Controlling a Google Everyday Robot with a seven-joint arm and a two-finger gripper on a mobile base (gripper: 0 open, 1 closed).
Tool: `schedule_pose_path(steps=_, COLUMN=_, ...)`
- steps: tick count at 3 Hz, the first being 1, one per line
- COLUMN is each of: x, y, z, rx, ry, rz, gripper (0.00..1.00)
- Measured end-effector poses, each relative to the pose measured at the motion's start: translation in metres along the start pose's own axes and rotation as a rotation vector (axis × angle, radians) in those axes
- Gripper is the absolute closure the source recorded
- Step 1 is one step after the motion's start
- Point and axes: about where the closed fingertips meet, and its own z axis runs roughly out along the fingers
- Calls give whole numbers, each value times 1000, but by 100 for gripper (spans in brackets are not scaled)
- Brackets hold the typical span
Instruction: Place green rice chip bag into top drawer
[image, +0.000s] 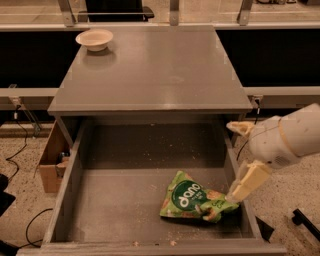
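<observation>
Logged green rice chip bag (192, 200) lying flat on front-right floor of open top drawer (125, 200), tool (234, 161) spread, released at drawer's right wall, lower finger (247, 182) touching bag's edge; judged placement done, only retreat left.

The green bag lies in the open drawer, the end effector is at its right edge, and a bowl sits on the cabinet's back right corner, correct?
No: camera view shows the bowl at back left. The bag, drawer and end effector are as said.
</observation>
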Motion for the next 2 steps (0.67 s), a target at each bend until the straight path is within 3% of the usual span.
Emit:
schedule_pose_path(steps=1, x=-19, y=-17, z=-66, rx=31, ry=58, rz=-110, gripper=0)
schedule_pose_path(steps=2, x=-29, y=-11, z=-110, rx=9, ry=209, rz=-205, gripper=0)
